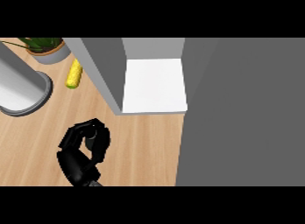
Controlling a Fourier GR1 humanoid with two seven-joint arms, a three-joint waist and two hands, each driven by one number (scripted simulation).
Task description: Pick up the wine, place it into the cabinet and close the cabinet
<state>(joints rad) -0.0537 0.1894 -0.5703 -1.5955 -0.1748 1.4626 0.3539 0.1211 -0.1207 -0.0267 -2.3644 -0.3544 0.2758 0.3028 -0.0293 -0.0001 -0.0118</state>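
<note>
No wine bottle shows anywhere in the head view. The cabinet stands on the wooden counter at the upper middle, with a grey side wall and a bare white shelf floor inside. A broad dark grey panel, apparently the cabinet's door, fills the right side and hides what lies behind it. My left hand hovers over the counter at the lower left, in front of the cabinet's left corner. Its fingers are curled and nothing shows between them. My right hand is out of sight.
A tall pale grey cylinder on a round base stands at the far left. Behind it are a potted plant and a yellow corn cob lying next to the cabinet wall.
</note>
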